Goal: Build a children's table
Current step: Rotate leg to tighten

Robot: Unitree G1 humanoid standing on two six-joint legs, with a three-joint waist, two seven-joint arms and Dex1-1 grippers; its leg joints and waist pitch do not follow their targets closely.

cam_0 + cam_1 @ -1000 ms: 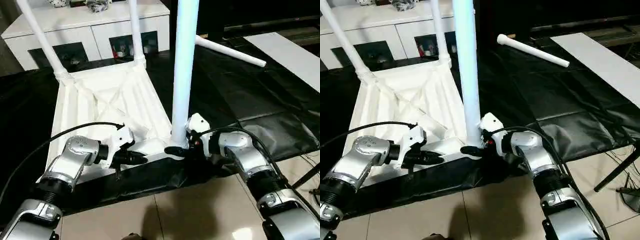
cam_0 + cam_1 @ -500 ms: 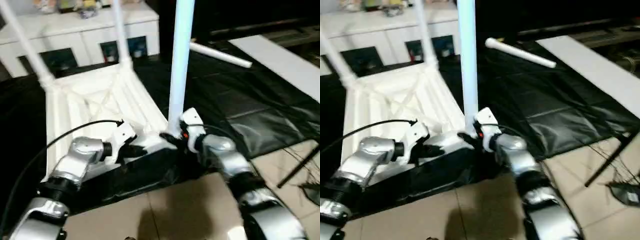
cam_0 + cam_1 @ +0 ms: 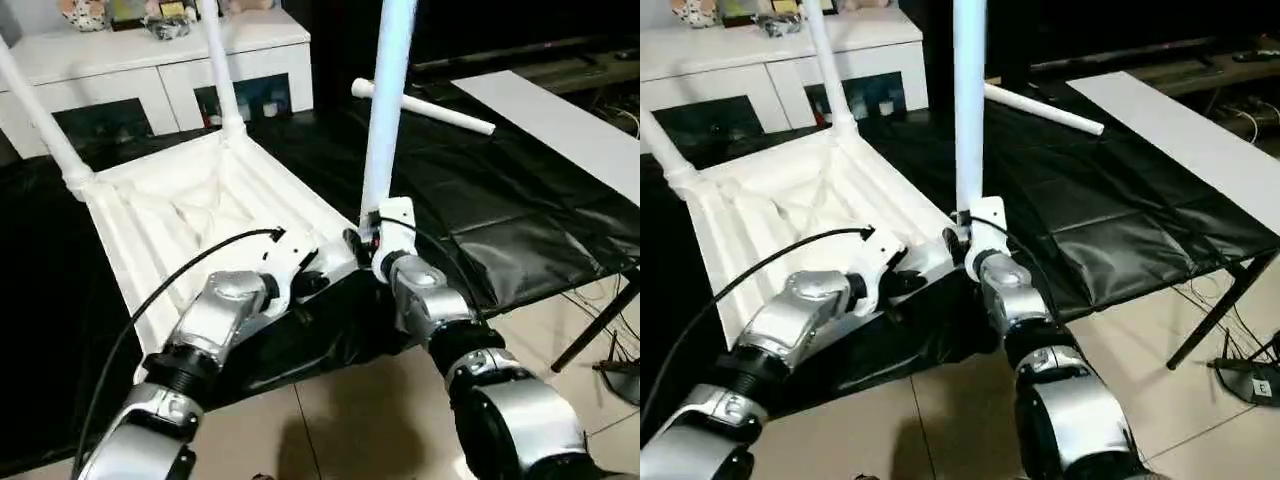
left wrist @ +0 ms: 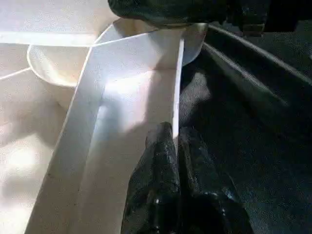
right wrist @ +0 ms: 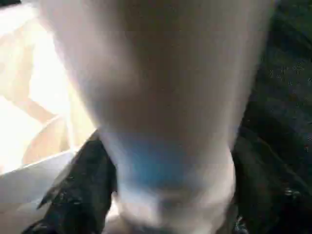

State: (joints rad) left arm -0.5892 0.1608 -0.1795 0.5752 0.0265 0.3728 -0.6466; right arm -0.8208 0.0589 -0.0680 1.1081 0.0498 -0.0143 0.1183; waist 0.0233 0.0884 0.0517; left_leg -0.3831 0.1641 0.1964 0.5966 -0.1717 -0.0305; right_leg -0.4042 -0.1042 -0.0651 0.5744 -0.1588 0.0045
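Observation:
The white tabletop lies upside down on a black sheet, ribbed side up. Two white legs stand in its far corner sockets. A third leg stands upright at the near right corner. My right gripper is shut on the base of this leg; the right wrist view has the leg between the black fingers. My left gripper is shut on the tabletop's near rim, its fingertips pinching the thin wall. A fourth leg lies loose on the sheet at the back right.
A white cabinet with dark glass doors stands behind the tabletop. A long white board lies at the right. Tiled floor runs along the sheet's near edge. A thin black stand leg slants at the right.
The whole picture has shifted, so the camera has moved. My right forearm now reaches the upright leg from the near side instead of from the right. Both grippers keep their places on leg and rim.

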